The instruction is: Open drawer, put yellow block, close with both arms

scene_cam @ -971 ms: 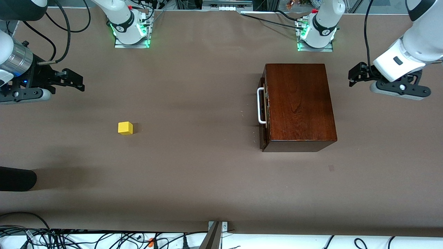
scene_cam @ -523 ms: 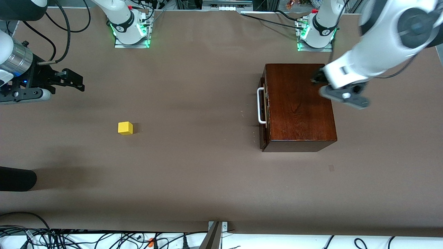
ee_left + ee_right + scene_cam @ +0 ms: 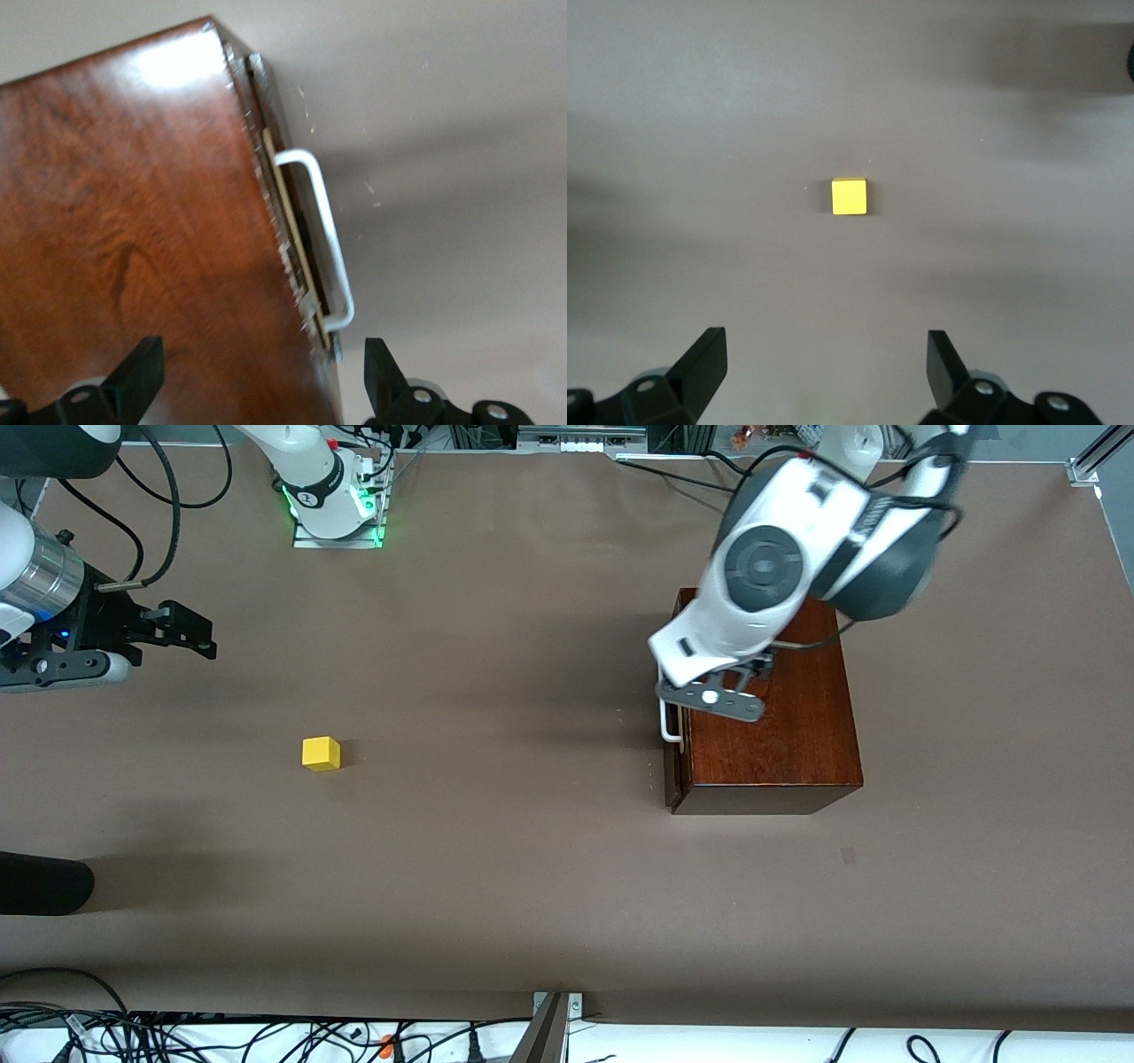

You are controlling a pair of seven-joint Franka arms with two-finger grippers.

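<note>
Brown table (image 3: 532, 868), left pincer (image 3: 261, 376) spread over drawer (image 3: 297, 239) handle, right pincer (image 3: 824, 372) spread above yellow block (image 3: 850, 196)

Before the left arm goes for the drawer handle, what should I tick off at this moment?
1. Left claw open wide enough for the handle: ok, fingers spread.
2. Left claw lined up with the white U-shaped handle: not ok, it is over the edge of the glossy dark-wood box beside the handle, not yet around it.
3. Dark reddish-brown drawer front shut: ok, only a thin gap shows.
4. Small bright yellow cube free on the brown table: ok, toward the right arm's end.
5. Right claw open, waiting: ok, with the cube in its wrist view.
</note>
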